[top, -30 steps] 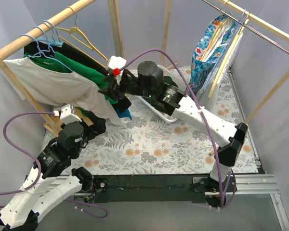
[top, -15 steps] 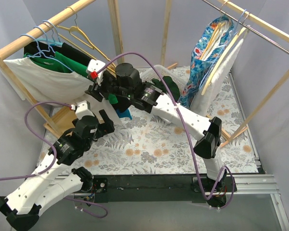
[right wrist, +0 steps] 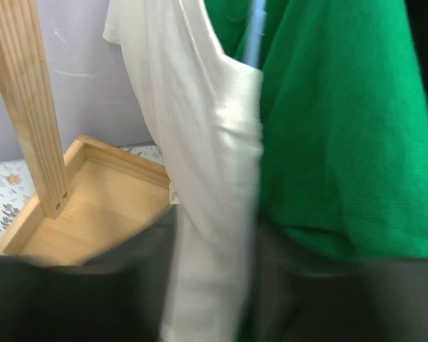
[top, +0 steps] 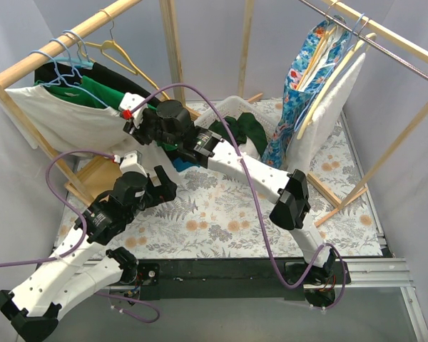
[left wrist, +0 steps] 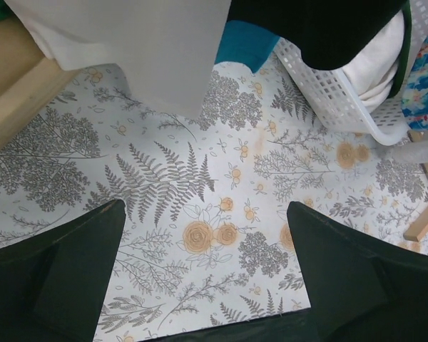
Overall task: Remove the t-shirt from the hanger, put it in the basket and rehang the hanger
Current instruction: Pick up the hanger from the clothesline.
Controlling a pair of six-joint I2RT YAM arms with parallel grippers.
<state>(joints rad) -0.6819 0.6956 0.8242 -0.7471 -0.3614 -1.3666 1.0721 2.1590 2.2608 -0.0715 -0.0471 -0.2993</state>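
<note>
While R arm reaches across to the wooden rail (top: pixel 93 26) on the L side, white t-shirt (top: pixel 64 121) hangs from that rail at the near end of the row, not off its hanger (top: pixel 51 58) (blue wire, several bunched together; can't tell which one carries it). Green top (top: pixel 100 92) & black garment (top: pixel 48 72) hang next behind it. R tool (right wrist: pixel 214 239) is at the shirt's R shoulder. Wrist view is blurred: one dark finger each side of a hanging fold of white cloth, green top just beside it. Cannot tell if it's pinching the fold or only straddling it. L tool (left wrist: pixel 205 210) is spread wide w/ nothing between the fingers, hovering over the floral bench (left wrist: pixel 164 178), below the shirt's hanging edge, not touching cloth. Wooden tray (top: pixel 93 177) lies on the bench under the rail. White basket (top: pixel 232 107) w/ green cloth inside sits behind R arm. Floral garment (top: pixel 307 68) hangs on the far R rail.
</note>
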